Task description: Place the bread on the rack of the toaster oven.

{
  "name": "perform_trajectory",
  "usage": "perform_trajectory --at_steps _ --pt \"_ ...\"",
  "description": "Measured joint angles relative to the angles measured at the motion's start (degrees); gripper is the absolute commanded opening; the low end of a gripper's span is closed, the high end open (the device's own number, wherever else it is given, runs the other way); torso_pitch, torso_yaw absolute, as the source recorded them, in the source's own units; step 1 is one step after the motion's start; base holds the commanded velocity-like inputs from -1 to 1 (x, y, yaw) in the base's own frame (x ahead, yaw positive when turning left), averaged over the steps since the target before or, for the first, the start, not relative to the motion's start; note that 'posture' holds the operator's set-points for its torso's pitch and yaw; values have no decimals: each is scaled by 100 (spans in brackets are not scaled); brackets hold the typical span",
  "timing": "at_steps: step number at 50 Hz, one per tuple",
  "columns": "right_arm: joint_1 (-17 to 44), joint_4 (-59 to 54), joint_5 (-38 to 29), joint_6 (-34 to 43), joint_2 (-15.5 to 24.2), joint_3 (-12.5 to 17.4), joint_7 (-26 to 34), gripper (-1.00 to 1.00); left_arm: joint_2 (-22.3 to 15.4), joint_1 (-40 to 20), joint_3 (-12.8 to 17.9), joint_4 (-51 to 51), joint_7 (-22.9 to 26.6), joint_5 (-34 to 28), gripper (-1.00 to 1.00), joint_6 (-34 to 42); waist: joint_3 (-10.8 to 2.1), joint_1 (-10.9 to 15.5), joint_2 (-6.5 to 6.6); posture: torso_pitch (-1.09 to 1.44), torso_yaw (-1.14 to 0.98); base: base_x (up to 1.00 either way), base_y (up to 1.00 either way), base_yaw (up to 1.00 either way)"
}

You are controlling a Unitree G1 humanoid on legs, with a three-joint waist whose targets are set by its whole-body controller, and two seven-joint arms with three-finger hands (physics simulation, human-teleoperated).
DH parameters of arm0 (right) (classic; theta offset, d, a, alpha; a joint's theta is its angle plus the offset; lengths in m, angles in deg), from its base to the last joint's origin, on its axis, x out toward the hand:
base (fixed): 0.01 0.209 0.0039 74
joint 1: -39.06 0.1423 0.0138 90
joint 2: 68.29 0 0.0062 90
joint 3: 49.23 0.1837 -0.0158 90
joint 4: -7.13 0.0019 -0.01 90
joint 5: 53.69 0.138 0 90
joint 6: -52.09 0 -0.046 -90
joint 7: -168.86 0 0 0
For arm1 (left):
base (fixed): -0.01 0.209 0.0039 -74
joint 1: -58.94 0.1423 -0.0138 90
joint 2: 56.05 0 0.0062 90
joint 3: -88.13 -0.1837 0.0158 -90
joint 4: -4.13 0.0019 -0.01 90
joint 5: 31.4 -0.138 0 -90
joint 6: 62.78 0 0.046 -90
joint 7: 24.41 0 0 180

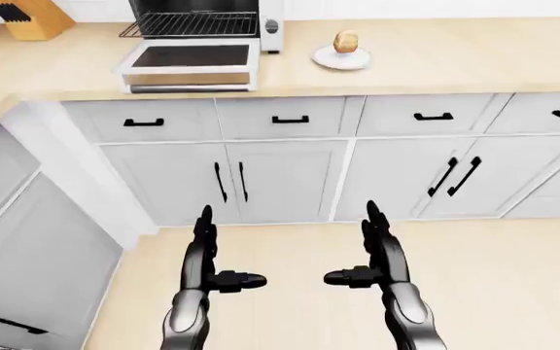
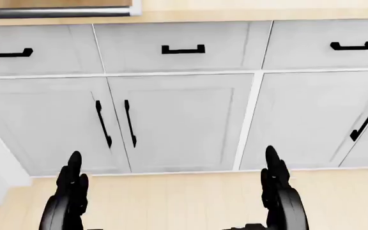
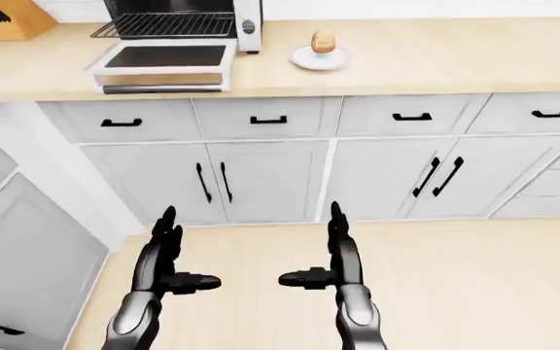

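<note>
Left robot hand (image 1: 205,255): lower left of the left-eye view, over the floor (image 1: 299,292); fingers stretched straight toward the cabinets, thumb pointing inward; released, grasping nothing, touching nothing

Right robot hand (image 1: 375,251): lower centre-right of the same view; same pose mirrored, fingers spread straight, thumb turned toward the other hand; released and empty; the two hands stand apart, thumbs facing each other

Bread (image 1: 346,41): one piece, upright on the plate, upper centre of the left-eye view; well apart from both hands

Plate (image 1: 342,60): one, white and round, on the table (image 1: 436,55), just right of the toaster oven; it carries only the bread

Toaster oven (image 1: 202,22): one, upper left of the frame, cut off by the top edge; door (image 1: 191,64) folded down flat onto the table; one wire rack (image 1: 191,25) showing inside, nothing on it

Knife block (image 1: 27,16): one, wooden, top left corner, black handles in it

Cabinets (image 1: 290,175): pale grey fronts under the table; four drawers in a row with black handles, doors below them; all closed
</note>
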Motion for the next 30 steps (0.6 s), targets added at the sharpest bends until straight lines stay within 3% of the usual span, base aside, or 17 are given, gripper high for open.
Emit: perform_trajectory --at_steps 1,3,5,9,15,22,30 --pt "18 275 -17 206 19 -16 -23 100 -21 17 -1 -218 3 0 100 90 -34 -12 -18 0 0 0 0 0" --pt "269 1024 -63 601 60 33 -102 100 -54 -80 21 -847 12 -6 100 264 -277 46 -10 0 0 0 0 0" --pt "467 1397 -101 755 53 43 -156 100 -72 -108 22 -1252 22 -48 100 405 -201 56 -55 0 0 0 0 0" --pt "672 1828 -160 1159 61 -53 -141 100 -106 -141 74 -1864 81 -114 100 914 -355 57 -40 0 0 0 0 0" --pt "947 2317 -247 1886 155 7 -13 100 -204 -486 193 -2701 170 -243 100 1770 -374 61 -10 0 0 0 0 0" --pt "1889 2865 -285 2699 411 266 30 100 -501 -1308 590 -3485 204 -266 100 2770 -405 47 6 0 0 0 0 0" --pt "2512 3086 -282 3257 483 152 149 100 -705 -2007 546 -4012 240 -282 100 3612 -351 63 32 0 0 7 0 0"
